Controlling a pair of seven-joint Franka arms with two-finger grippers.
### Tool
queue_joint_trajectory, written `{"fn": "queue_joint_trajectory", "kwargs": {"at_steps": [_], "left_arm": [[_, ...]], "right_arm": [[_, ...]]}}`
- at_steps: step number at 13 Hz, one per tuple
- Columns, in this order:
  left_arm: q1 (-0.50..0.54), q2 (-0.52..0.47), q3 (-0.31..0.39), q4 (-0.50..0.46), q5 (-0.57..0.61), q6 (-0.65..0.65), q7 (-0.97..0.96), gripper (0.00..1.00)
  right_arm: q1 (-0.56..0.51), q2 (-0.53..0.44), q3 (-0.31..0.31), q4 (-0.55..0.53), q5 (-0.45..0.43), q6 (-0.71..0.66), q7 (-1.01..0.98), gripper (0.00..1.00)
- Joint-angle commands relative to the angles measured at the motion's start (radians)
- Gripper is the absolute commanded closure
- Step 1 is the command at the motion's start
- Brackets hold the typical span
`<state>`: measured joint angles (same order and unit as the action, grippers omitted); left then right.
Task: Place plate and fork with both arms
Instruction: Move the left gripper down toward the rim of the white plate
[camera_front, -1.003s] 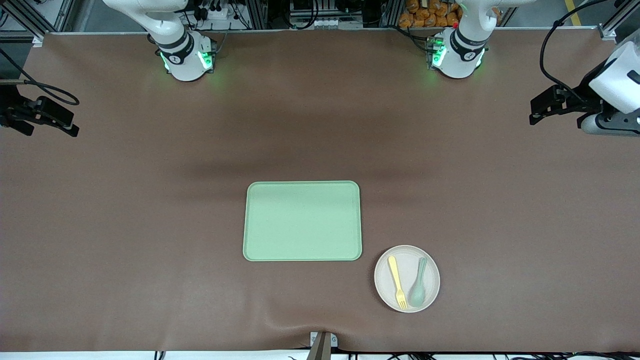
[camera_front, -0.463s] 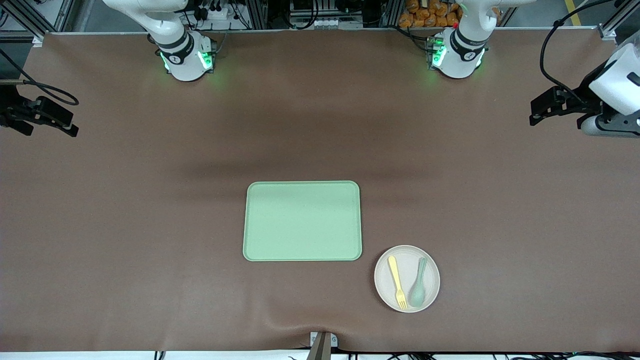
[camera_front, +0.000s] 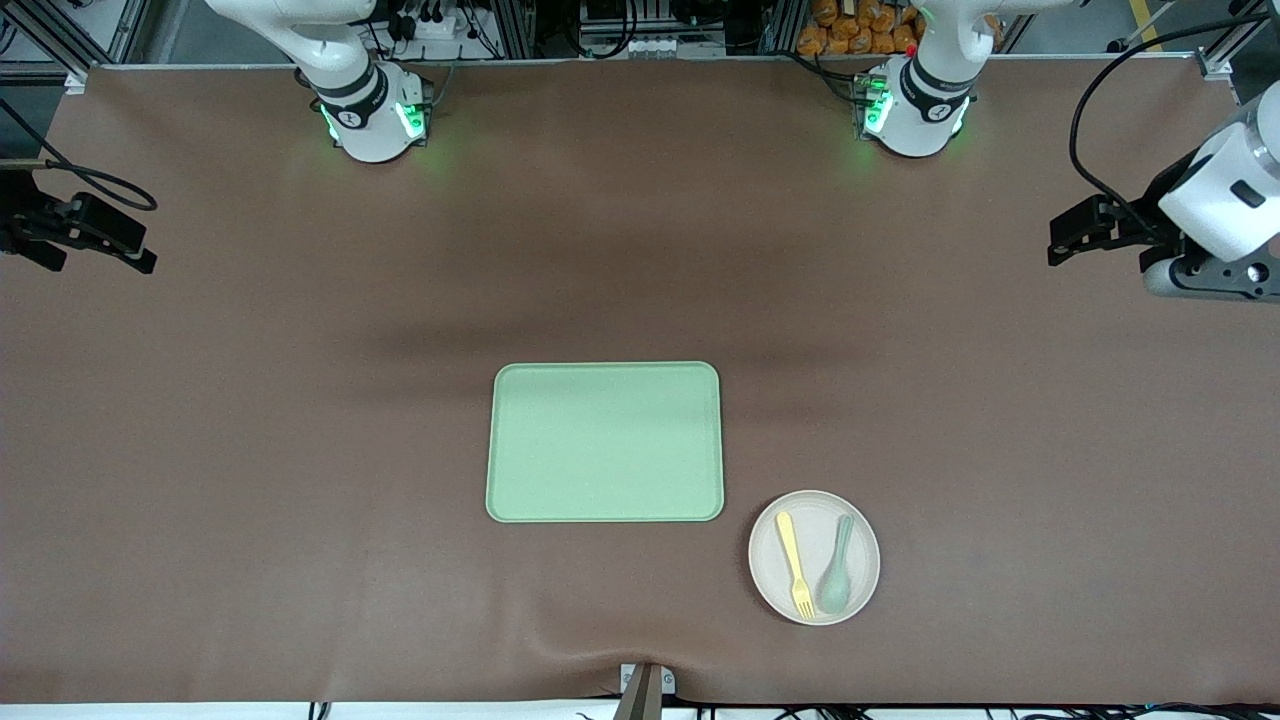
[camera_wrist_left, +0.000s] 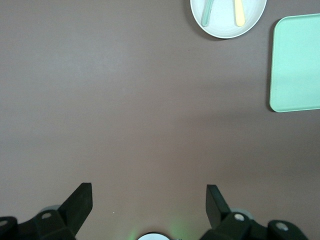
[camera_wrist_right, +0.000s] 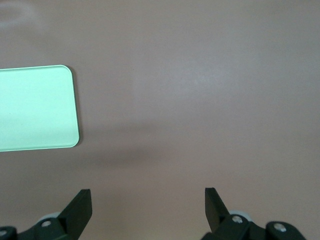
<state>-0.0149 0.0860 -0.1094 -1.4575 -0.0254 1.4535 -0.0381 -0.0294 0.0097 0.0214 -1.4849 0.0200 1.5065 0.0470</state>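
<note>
Brown table (camera_front: 300, 420): left tool (camera_wrist_left: 149, 200), right tool (camera_wrist_right: 148, 202) both spread wide, empty, aloft.

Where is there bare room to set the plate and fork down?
The green tray is bare across its whole surface. Open table mat spreads from the tray toward the right arm's end. The only crowded spot is the plate, beside the tray's near corner, carrying the fork and spoon.

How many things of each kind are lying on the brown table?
Tray: 1
Plate: 1
Fork: 1, on the plate
Spoon: 1, on the plate
Total: 4
</note>
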Motion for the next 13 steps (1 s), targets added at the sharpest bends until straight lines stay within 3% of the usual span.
{"fn": "queue_joint_trajectory", "kwargs": {"at_steps": [1, 9, 13], "left_arm": [[0.004, 0.03, 0.001, 0.0, -0.044, 0.037, -0.008, 0.0], [0.001, 0.087, 0.001, -0.001, -0.051, 0.093, -0.014, 0.0], [-0.007, 0.159, 0.001, 0.003, -0.077, 0.189, -0.075, 0.0]], "right_arm": [[0.0, -0.007, -0.005, 0.0, 0.014, -0.006, 0.001, 0.0], [-0.001, -0.007, -0.006, 0.0, 0.014, -0.008, 0.001, 0.0], [-0.001, -0.007, -0.005, 0.0, 0.014, -0.008, 0.001, 0.0]]}}
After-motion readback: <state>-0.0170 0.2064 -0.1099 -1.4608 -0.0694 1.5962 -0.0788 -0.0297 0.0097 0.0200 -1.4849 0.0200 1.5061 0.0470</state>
